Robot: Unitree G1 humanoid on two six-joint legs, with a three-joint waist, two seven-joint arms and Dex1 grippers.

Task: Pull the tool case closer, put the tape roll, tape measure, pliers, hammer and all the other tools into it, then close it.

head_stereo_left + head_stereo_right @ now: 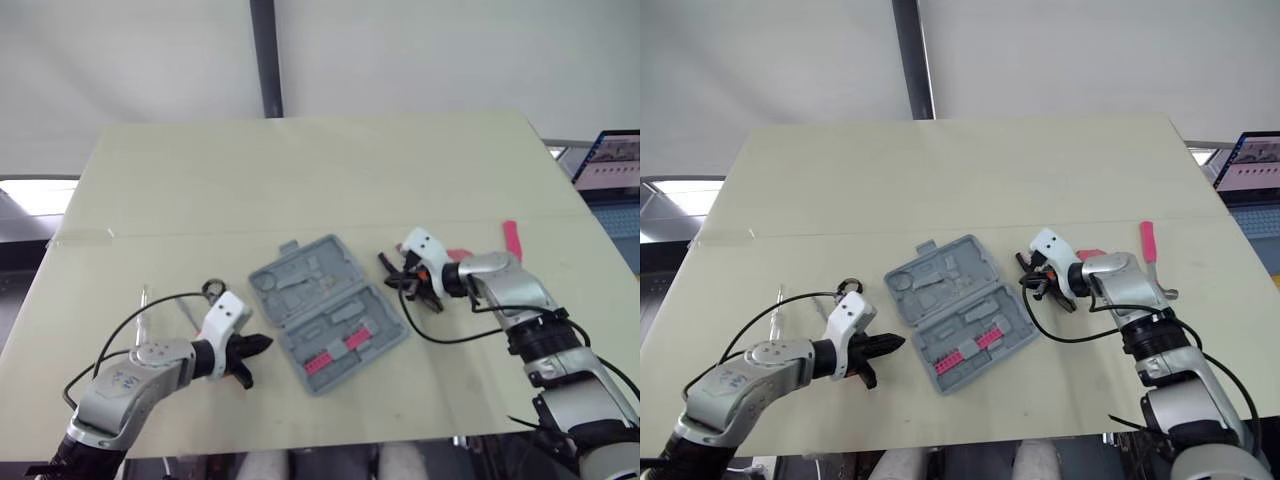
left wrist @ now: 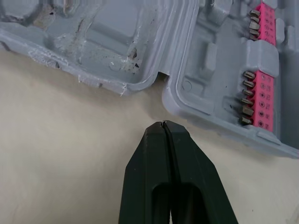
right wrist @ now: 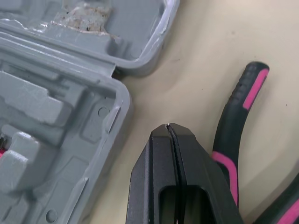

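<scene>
You have one tool case [image 1: 290,288]: grey moulded plastic, lying open and flat with both halves facing up. It sits near the front edge of the surface, about midway between the side edges. Two pink bit strips [image 2: 260,100] sit in the half nearer the front. One pair of pliers [image 3: 236,126], black handles with pink inlay, lies just right of the case. One pink-handled tool [image 1: 1147,243] lies nearer the right edge.

Your left hand [image 2: 162,124] is pinched closed and empty, with its tips just beside the case's rim at the hinge. Your right hand [image 3: 169,127] is also closed and empty, between the case and the pliers.
</scene>
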